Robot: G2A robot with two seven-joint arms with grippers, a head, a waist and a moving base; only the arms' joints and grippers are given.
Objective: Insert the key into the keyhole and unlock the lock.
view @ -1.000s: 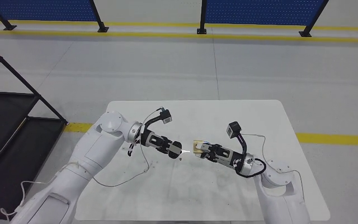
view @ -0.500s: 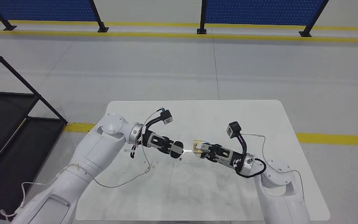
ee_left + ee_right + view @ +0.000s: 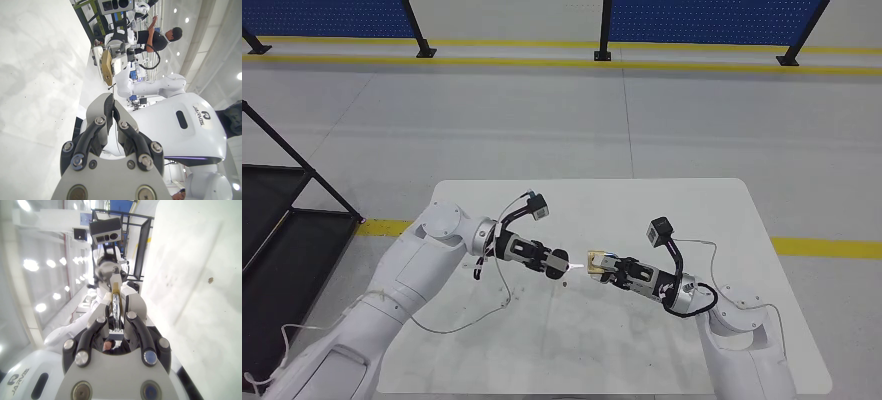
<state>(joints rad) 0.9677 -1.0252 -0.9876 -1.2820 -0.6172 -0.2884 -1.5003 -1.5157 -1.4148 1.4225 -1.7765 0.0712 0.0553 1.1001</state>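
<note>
The key (image 3: pixel 113 92) is pinched in the closed jaws of the left gripper (image 3: pixel 112 103), its long axis pointed at the lock (image 3: pixel 106 66), which is clamped in the jaws of the right gripper (image 3: pixel 116 303).

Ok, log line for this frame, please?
phase: key alignment | left gripper: shut on key | right gripper: shut on padlock, above table | key tip near keyhole, not inserted

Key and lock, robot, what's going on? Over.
Left gripper shut on key. Right gripper shut on lock. Key tip just short of keyhole, nothing between.
</note>
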